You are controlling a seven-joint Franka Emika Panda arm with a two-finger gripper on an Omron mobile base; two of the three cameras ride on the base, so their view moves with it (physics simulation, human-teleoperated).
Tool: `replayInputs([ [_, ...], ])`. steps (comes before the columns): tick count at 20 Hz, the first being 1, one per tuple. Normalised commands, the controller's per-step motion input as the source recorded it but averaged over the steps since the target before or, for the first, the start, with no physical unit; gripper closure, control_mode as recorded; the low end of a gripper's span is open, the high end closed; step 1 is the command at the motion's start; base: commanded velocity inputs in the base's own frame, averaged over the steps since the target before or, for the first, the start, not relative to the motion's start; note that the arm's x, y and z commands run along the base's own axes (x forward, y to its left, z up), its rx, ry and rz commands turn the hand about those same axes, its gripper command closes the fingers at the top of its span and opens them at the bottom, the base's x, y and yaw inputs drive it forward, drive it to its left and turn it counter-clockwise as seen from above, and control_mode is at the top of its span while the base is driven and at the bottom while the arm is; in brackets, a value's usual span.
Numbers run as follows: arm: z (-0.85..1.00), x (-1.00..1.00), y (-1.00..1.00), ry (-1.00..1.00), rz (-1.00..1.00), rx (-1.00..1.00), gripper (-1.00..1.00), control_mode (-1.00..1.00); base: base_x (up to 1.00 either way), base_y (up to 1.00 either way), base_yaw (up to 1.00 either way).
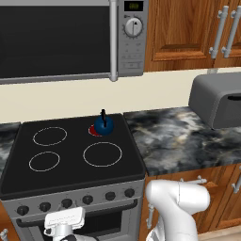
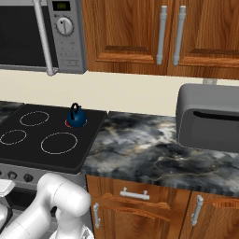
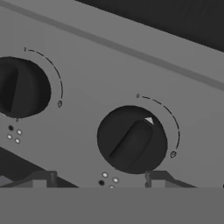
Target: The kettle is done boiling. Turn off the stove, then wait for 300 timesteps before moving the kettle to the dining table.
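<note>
black glass stove [image 1: 70, 174] bearing kettle [image 1: 103, 125] on rear-right burner, marbled counter [image 1: 174, 136] bearing grey bread box [image 1: 219, 99]

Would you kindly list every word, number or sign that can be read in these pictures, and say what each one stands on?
Microwave display: green digits, too blurred to read.
Microwave dial and the panel below it: tick marks and buttons, no legible text.
Stove knob in the hand view: a small white triangle pointer, an arc with a flame-like sign, and burner dots; no words.
There is no readable word or number anywhere.

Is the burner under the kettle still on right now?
On. A red glow shows under the kettle at the back right of the stove; its other three rings look plain white.
</note>
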Motion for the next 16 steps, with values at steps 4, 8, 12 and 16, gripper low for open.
replayInputs([
  [4,-0.30,0.00,0.00,0.00,0.00,-0.04,-1.00,-1.00,0.00,0.00,0.00],
  [8,-0.34,0.00,0.00,0.00,0.00,-0.04,-1.00,-1.00,0.00,0.00,0.00],
  [12,-0.38,0.00,0.00,0.00,0.00,-0.02,-1.00,-1.00,0.00,0.00,0.00],
  [16,-0.29,-0.03,0.00,-0.04,0.00,0.00,-1.00,-1.00,0.00,0.00,0.00],
])
